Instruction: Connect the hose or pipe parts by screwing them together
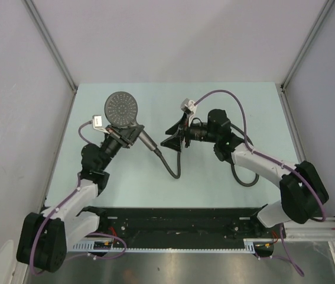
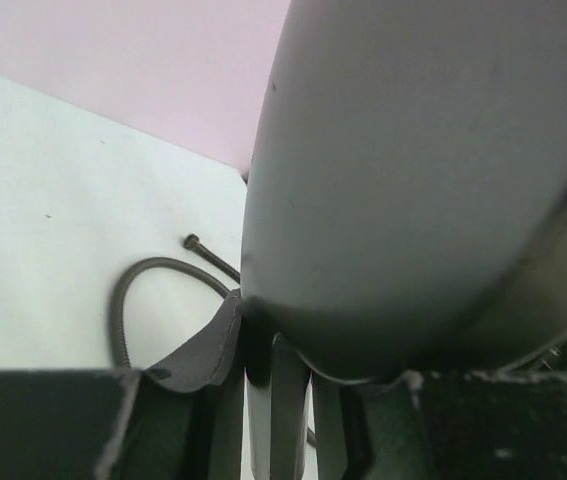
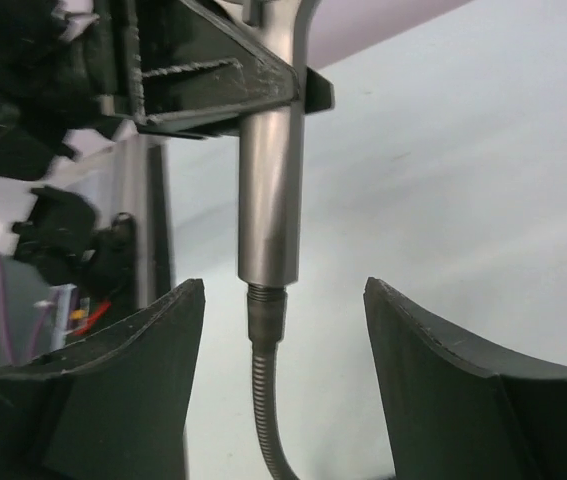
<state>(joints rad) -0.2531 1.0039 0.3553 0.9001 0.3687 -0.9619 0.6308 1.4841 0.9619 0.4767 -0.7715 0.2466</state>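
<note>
My left pincer [image 1: 130, 138] is clamped on the handle of the shower head [image 1: 123, 109], whose round face lies toward the table's far left corner. My right pincer [image 3: 283, 288] stands spread either side of the hose [image 3: 268, 420] nut, touching nothing. No bare thread shows at the joint, but I can't tell if it's tight. I'd close squarely on the nut, turn along the handle's line, and leave the mid-table hose loop slack. The table [image 1: 226, 112] is pale green, with plain grey walls on three sides.
</note>
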